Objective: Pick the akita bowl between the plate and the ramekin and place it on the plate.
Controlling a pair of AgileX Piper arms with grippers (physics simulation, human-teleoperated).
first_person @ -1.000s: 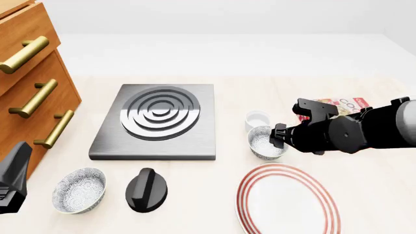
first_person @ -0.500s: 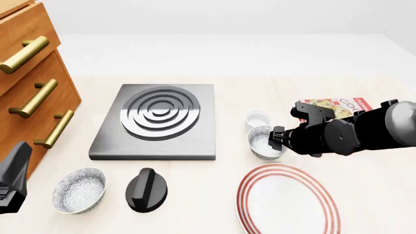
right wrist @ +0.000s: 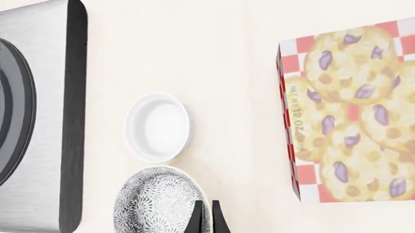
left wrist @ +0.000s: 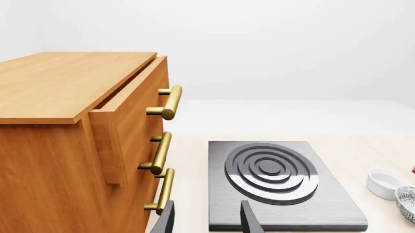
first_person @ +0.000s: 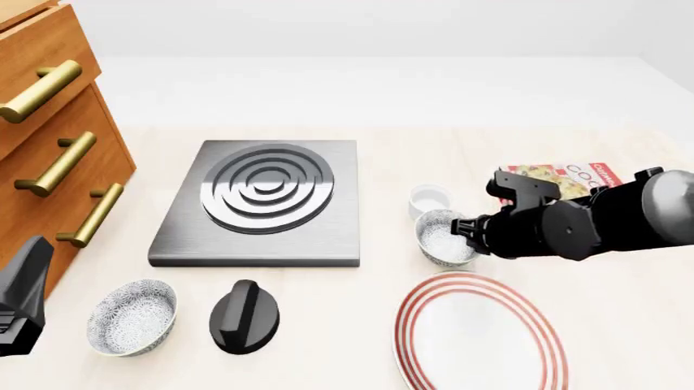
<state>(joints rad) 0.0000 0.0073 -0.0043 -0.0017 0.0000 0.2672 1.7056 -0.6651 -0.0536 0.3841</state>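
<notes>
The akita bowl (first_person: 443, 238), white with grey-blue speckles, sits on the table between the plain white ramekin (first_person: 430, 198) and the red-ringed plate (first_person: 480, 335). My right gripper (first_person: 467, 230) comes in from the right at the bowl's right rim. In the right wrist view its fingertips (right wrist: 196, 217) stand almost together over the rim of the akita bowl (right wrist: 157, 203), with the ramekin (right wrist: 157, 127) just beyond. My left gripper (left wrist: 207, 208) is open and holds nothing, low at the front left by the dresser.
A second speckled bowl (first_person: 132, 315) and a black knob (first_person: 244, 315) lie at the front left. The grey stove plate (first_person: 263, 201) fills the middle. A wooden dresser (first_person: 49, 138) stands at the left, and a cookie box (first_person: 564, 177) lies behind the right arm.
The right arm's wrist has turned and settled a little lower, and its fingers have drawn in onto the bowl's right rim. The bowl stays where it was. The left arm has not moved.
</notes>
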